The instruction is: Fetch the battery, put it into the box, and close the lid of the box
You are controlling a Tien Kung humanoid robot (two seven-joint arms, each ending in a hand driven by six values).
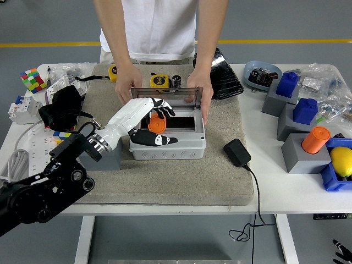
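White table [275, 192] carries a grey felt mat [176, 176]; clutter sits at both ends. A person stands at the far side, both of the person's hands [199, 99] steadying the grey box [168, 144] and holding its smoked clear lid [165, 93] upright.

Left hand [148, 124], white with black fingertips, is over the box's left half. Fingers curled round an orange cylinder, taken to be the battery [157, 124], thumb lying along the box's front rim. Battery sits at or just inside the opening; cannot tell whether it touches the box floor.

Right hand: only fingertips showing at the lower right corner, resting there.

Step in hand: placing. Lid not yet closed.

Risks: battery could snag on the rim and tip out if released high; withdrawing fingers may drag it back; the lid could catch the fingers if lowered early.
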